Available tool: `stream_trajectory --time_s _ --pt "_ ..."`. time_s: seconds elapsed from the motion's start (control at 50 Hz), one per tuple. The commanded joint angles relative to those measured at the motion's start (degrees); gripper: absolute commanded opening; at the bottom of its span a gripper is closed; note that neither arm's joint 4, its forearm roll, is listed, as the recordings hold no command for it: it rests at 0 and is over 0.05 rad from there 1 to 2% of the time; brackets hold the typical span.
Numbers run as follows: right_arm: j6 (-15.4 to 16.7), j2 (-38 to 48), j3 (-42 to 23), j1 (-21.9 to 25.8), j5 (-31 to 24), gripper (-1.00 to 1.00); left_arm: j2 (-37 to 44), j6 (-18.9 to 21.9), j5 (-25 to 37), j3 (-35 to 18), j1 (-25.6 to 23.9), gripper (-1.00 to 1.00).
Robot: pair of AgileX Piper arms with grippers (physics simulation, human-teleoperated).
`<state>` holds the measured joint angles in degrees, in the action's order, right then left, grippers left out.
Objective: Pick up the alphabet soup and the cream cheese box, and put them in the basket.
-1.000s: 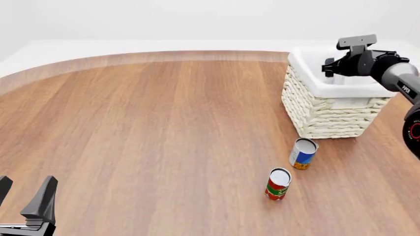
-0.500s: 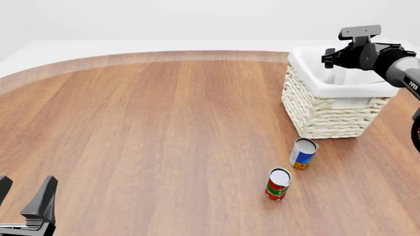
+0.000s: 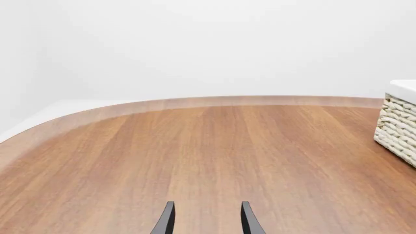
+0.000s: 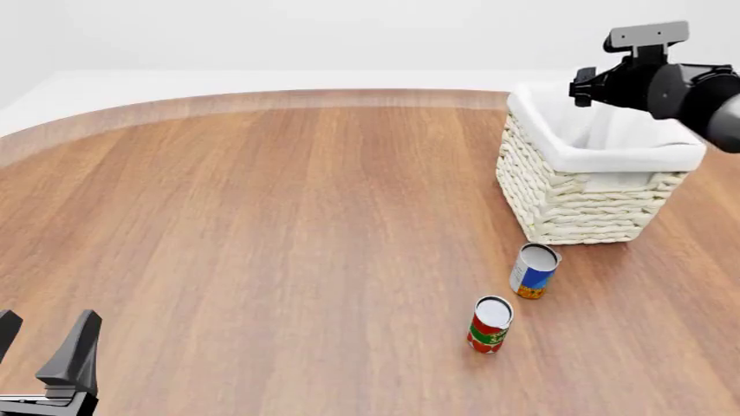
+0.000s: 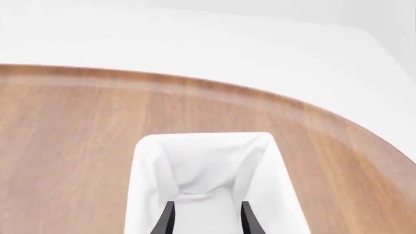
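Over the basket (image 4: 578, 204), right claw (image 5: 204, 214) (empty, parted)

We can read no text anywhere: the labels on the alphabet soup (image 4: 535, 271) and the red and green can (image 4: 490, 325) are too small to make out.

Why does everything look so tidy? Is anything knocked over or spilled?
Nothing stands out. The alphabet soup and the red and green can stand upright on the table, and the basket sits square, with nothing spilled.

Rough woven wicker basket (image 4: 578, 204) on smooth wood table (image 4: 255, 225)
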<state>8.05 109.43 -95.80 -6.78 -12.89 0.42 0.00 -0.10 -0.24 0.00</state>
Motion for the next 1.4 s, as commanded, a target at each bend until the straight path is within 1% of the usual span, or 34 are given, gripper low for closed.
stream_trajectory --time_s 0.02,0.22,0.36,0.52,0.6,0.64,0.82,0.84,0.86,1.04,1.18,1.22,1.4 --pt "0.42 -5.84 6.61 1.26 2.5 1.0 0.0 0.0 0.0 0.0 0.0 1.0" --pt "-0.03 -11.94 14.54 2.25 5.26 1.0 0.0 0.0 0.0 0.0 0.0 1.0" --pt "-0.39 -17.78 21.91 2.4 7.62 1.0 0.0 0.0 0.0 0.0 0.0 1.0" --pt "-0.52 -22.9 27.91 2.58 9.39 1.0 0.0 0.0 0.0 0.0 0.0 1.0" --pt "-0.43 -24.6 30.04 2.59 10.14 1.0 0.0 0.0 0.0 0.0 0.0 1.0" --pt "-0.87 -25.7 31.31 2.64 10.35 1.0 0.0 0.0 0.0 0.0 0.0 1.0" --pt "-0.39 -31.33 37.05 3.56 11.88 1.0 0.0 0.0 0.0 0.0 0.0 1.0" --pt "-0.58 -31.97 37.72 3.31 12.24 1.0 0.0 0.0 0.0 0.0 0.0 1.0" --pt "-1.56 -33.09 38.7 3.16 12.75 1.0 0.0 0.0 0.0 0.0 0.0 1.0" --pt "-0.7 -37.76 44.51 4.39 14.42 1.0 0.0 0.0 0.0 0.0 0.0 1.0" --pt "-0.75 -40.8 48.62 4.55 16.1 1.0 0.0 0.0 0.0 0.0 0.0 1.0" --pt "-0.17 -42.14 50.7 4.93 17.0 1.0 0.0 0.0 0.0 0.0 0.0 1.0" --pt "-0.79 -44.46 54.91 5.76 18.81 1.0 0.0 0.0 0.0 0.0 0.0 1.0"
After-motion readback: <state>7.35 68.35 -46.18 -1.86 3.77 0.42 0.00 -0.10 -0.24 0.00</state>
